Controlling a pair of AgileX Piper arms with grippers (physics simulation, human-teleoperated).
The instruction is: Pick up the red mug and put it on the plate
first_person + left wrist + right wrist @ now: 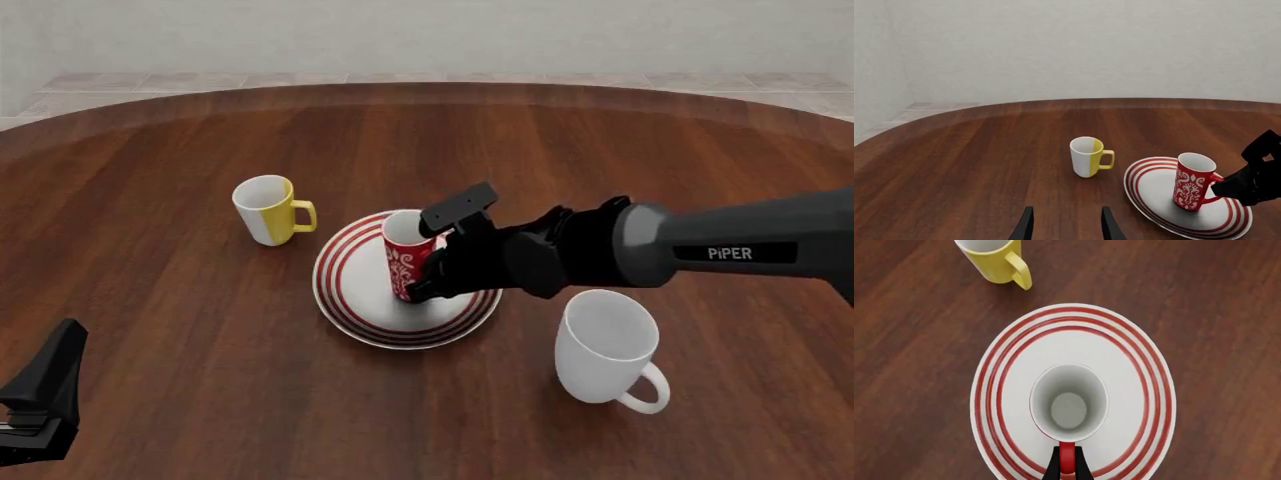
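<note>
The red mug (404, 262) with its white swirly pattern stands on the plate (344, 300), a little toward the plate's near side and leaning slightly. My right gripper (434, 265) is shut on the mug's handle. The right wrist view looks straight down into the mug (1069, 402), with the fingers (1054, 469) pinching the red handle over the plate (1134, 365). From the left wrist view, the mug (1193, 181) rests on the plate (1154, 200) with the right gripper (1222, 186) beside it. My left gripper (1066, 225) is open and holds nothing, low at the front left (40, 400).
A yellow-and-white mug (267, 210) stands upright left of the plate, a short gap away. A larger plain white mug (607, 345) stands at the near right, just below the right arm. The table's curved far edge runs along the back.
</note>
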